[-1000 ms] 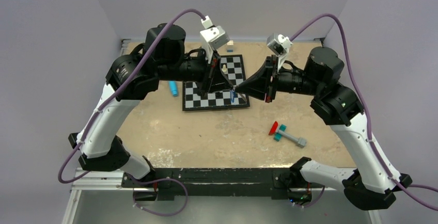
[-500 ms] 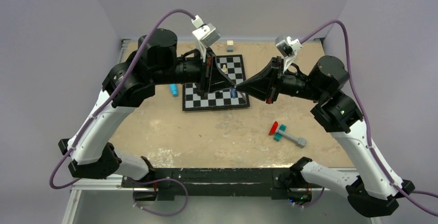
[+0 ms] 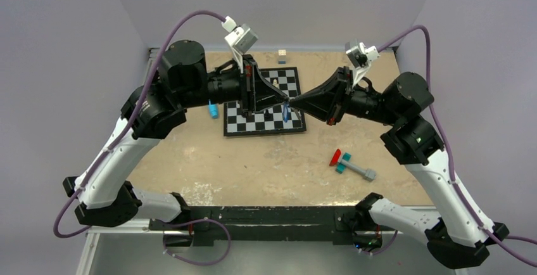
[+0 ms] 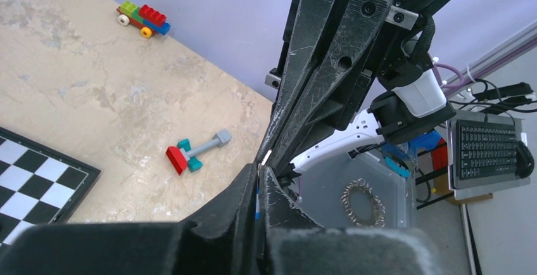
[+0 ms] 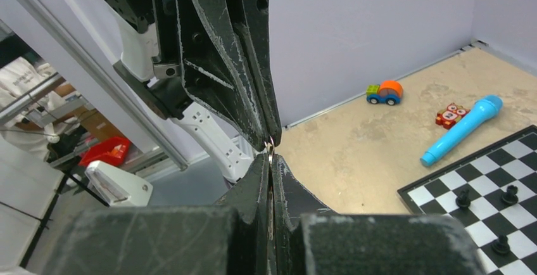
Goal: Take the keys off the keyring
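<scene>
Both grippers meet tip to tip above the right edge of the chessboard [image 3: 253,126]. My left gripper [image 3: 284,102] is shut; in the left wrist view [image 4: 260,168] a thin blue and silvery sliver, the key [image 4: 258,194], sits edge-on between its jaws. In the top view the key's blue head [image 3: 286,115] hangs just under the tips. My right gripper [image 3: 292,104] is shut; in the right wrist view [image 5: 270,159] the thin silvery keyring [image 5: 270,151] is pinched between its jaws, with the left gripper's tips touching it from above.
The chessboard bears a few small pieces [image 5: 506,194]. A light-blue cylinder [image 3: 212,109] lies to its left. A red-teal-grey toy bolt [image 3: 351,164] lies at the right front. A small block [image 3: 282,56] sits at the back edge. Toy cars [image 5: 384,92] [image 4: 142,19] stand near the walls.
Both arms have swung outward and their wrists have turned and risen a little. The two tips stay pressed together over the board's right edge.
</scene>
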Available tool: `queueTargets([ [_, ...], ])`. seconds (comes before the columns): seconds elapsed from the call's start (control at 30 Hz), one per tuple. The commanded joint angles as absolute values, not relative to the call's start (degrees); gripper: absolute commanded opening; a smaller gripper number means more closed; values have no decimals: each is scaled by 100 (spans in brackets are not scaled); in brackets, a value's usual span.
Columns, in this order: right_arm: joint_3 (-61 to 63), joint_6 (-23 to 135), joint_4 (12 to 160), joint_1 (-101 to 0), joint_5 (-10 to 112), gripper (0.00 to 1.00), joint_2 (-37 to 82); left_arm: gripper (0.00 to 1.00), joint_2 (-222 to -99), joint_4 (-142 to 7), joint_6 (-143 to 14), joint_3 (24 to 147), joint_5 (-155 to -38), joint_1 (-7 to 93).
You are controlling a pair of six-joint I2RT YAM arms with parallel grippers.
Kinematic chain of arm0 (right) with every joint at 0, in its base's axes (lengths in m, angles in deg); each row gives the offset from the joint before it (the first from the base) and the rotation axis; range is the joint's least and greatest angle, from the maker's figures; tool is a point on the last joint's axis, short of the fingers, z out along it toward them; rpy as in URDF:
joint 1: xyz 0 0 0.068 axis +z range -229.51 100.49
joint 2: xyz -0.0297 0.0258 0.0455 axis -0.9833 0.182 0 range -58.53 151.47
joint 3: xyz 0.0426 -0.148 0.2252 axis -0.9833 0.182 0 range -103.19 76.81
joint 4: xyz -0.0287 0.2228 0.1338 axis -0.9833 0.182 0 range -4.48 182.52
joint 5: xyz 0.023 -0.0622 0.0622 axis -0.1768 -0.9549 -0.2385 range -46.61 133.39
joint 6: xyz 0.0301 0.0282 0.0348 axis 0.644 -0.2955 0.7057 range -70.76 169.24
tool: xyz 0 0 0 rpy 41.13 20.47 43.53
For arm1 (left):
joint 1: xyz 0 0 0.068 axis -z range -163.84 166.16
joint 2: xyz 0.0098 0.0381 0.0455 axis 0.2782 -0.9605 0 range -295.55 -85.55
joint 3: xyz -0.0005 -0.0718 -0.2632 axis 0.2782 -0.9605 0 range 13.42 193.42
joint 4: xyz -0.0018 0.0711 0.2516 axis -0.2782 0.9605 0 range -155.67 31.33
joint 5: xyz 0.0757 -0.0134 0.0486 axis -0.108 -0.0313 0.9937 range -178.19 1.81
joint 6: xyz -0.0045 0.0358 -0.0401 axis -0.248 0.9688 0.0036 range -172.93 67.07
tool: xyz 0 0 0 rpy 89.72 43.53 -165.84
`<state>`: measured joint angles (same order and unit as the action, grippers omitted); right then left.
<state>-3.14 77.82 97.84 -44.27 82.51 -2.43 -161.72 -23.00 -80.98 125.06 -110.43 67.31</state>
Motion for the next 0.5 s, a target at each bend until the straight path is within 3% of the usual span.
queueTargets([
  [0.0,-286,7920,9235,-4382,8104,0,-330,19,-16132,-2649,-8193,12391,-11193,6766],
  [0.1,-240,7873,9314,-4381,8075,0,-379,46,-16113,-2456,-8024,12491,-11137,6766],
  [0.2,-259,7744,9527,-4378,8039,0,-411,62,-16059,-2177,-7817,12624,-10953,6766],
  [0.47,-798,6814,10939,-4383,8101,0,-170,65,-16110,-1528,-7232,13053,-10876,6762],
])
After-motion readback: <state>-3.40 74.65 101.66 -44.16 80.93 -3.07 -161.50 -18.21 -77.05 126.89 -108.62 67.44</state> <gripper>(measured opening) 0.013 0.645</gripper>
